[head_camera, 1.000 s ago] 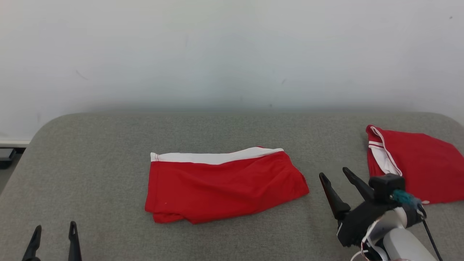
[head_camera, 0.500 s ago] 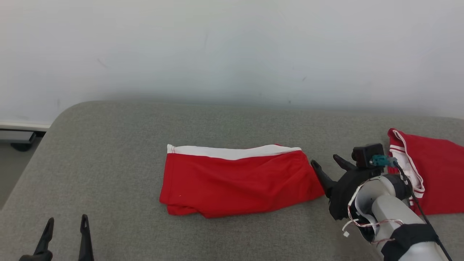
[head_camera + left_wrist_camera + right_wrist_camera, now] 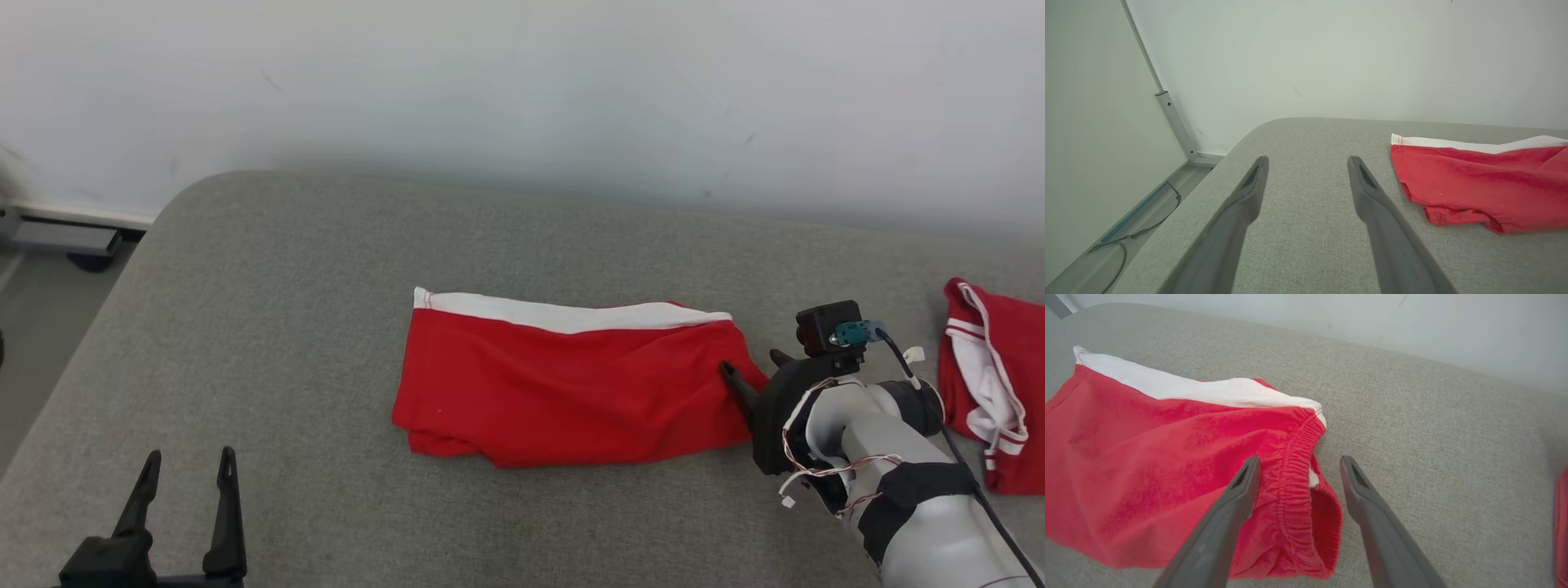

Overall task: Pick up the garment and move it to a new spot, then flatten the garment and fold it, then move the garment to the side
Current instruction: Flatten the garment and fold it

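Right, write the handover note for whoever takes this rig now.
Grippers: left gripper open and empty, low over the grey table, apart from the cloth. The right gripper is open, fingers straddling the elastic waistband at the right end of the red garment; no grip yet.
Things: red garment mid-table, apparently folded. A second red garment lies at the table's right edge.
Left to do: probably close on the waistband and move the garment aside.

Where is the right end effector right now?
Right side of the head view: the open right end effector is at the right edge of the folded red shorts, their elastic waistband between its fingers.
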You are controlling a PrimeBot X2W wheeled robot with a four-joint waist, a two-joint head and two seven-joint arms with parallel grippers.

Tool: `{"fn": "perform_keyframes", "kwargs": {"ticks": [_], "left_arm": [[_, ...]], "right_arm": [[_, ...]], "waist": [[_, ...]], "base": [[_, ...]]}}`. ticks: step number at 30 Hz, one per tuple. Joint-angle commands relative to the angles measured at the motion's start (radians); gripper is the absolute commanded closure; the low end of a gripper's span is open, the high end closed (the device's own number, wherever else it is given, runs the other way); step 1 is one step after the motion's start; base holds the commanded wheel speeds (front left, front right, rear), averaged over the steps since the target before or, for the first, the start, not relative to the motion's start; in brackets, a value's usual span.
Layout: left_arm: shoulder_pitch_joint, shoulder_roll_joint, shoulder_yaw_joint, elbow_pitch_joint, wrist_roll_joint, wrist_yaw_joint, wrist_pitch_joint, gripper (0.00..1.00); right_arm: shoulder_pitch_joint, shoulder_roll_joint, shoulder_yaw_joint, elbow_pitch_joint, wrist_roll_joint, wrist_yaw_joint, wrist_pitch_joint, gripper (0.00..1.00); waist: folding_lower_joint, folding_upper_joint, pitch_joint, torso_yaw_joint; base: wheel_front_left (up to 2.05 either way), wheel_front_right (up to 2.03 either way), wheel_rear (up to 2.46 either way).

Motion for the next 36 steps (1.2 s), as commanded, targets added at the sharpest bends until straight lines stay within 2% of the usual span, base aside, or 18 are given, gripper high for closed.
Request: {"fn": "perform_keyframes", "kwargs": {"ticks": [1, 10, 18, 19, 20, 21, 24, 28, 33, 36], "left_arm": [[-0.015, 0.001, 0.000, 0.003, -0.001, 0.000, -0.007, 0.00], [-0.060, -0.011, -0.020, 0.035, 0.001, -0.011, -0.017, 0.00], [-0.070, -0.016, -0.025, 0.057, -0.009, -0.015, -0.025, 0.00], [-0.072, -0.016, -0.026, 0.059, -0.010, -0.014, -0.026, 0.00], [-0.071, -0.016, -0.026, 0.063, -0.012, -0.015, -0.029, 0.00], [-0.071, -0.015, -0.026, 0.066, -0.013, -0.015, -0.030, 0.00], [-0.067, -0.016, -0.024, 0.075, -0.019, -0.014, -0.034, 0.00], [-0.052, -0.010, -0.018, 0.087, -0.025, -0.010, -0.041, 0.00], [-0.028, -0.003, -0.010, 0.089, -0.028, -0.001, -0.043, 0.00], [-0.005, 0.007, -0.004, 0.079, -0.033, 0.007, -0.038, 0.00]], "right_arm": [[-0.010, -0.004, 0.004, 0.011, 0.002, -0.002, -0.002, 0.00], [-0.045, 0.008, 0.034, 0.114, 0.030, -0.002, 0.012, 0.00], [-0.040, 0.016, 0.051, 0.155, 0.063, -0.002, 0.145, 0.00], [-0.042, 0.017, 0.056, 0.154, 0.062, -0.002, 0.144, 0.53], [-0.045, 0.016, 0.059, 0.149, 0.064, -0.002, 0.133, 0.87], [-0.046, 0.015, 0.063, 0.144, 0.066, -0.002, 0.126, 1.00], [-0.038, 0.008, 0.074, 0.129, 0.080, -0.002, 0.105, 1.00], [-0.019, -0.034, 0.083, 0.114, 0.107, -0.002, 0.075, 1.00], [0.003, -0.088, 0.096, 0.101, 0.133, -0.002, 0.060, 1.00], [0.019, -0.145, 0.113, 0.086, 0.153, -0.002, 0.052, 1.00]], "waist": [[-0.0002, -0.0001, 0.024, 0.023], [-0.0002, -0.0001, 0.052, 0.054], [-0.0002, -0.0001, 0.048, 0.053], [-0.0002, -0.0001, 0.047, 0.052], [-0.0002, -0.0001, 0.045, 0.051], [-0.0002, -0.0001, 0.043, 0.050], [-0.0002, -0.0001, 0.032, 0.044], [-0.0002, -0.0001, 0.003, 0.032], [-0.0002, -0.0001, -0.031, 0.010], [-0.0002, -0.0001, -0.054, -0.015]], "base": [[0.00, 0.00, 0.00], [0.00, 0.00, 0.00], [0.00, 0.00, 0.00], [0.00, 0.00, 0.00], [0.00, 0.00, 0.00], [0.00, 0.00, 0.00], [0.00, 0.00, 0.00], [0.00, 0.00, 0.00], [0.00, 0.00, 0.00], [0.00, 0.00, 0.00]]}}
